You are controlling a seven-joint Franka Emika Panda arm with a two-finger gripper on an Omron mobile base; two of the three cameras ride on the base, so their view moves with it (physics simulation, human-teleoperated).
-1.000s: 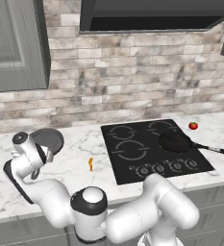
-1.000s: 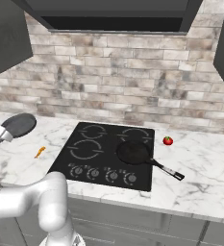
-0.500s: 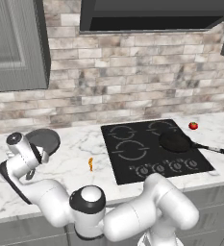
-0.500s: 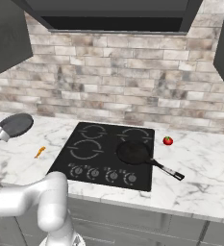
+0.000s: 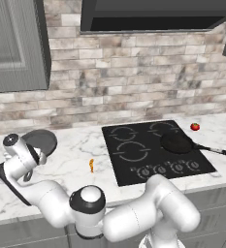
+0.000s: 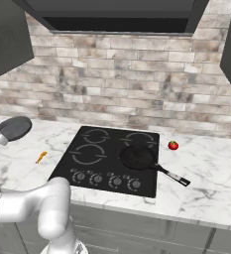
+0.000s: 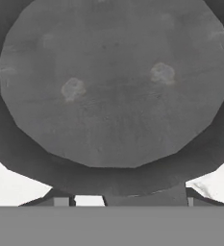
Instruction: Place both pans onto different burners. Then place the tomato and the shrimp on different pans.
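Note:
The dark grey skillet [image 5: 40,140] [image 6: 13,127] rests on the marble counter at the far left, and its round base [image 7: 114,86] looms close in the hand view. My gripper [image 5: 31,155] [image 7: 125,202] is at the skillet's near rim. Its tips stand apart on either side of the short handle [image 7: 144,196], with a gap on one side. The blacker pan [image 5: 176,142] [image 6: 137,158] sits on the cooktop's front right burner, long handle pointing right. The tomato [image 5: 195,127] [image 6: 173,145] lies right of the cooktop. The shrimp [image 5: 91,165] [image 6: 41,157] lies to its left.
The black cooktop [image 5: 144,167] [image 6: 111,146] has free ring burners at its front left [image 5: 133,151] [image 6: 88,154] and along the back. Knobs line its front edge. A brick wall backs the counter, with a hood above and cabinets at the sides.
My hand has shifted a little further left, and the grey skillet with it. The blacker pan, the tomato and the shrimp lie where they were.

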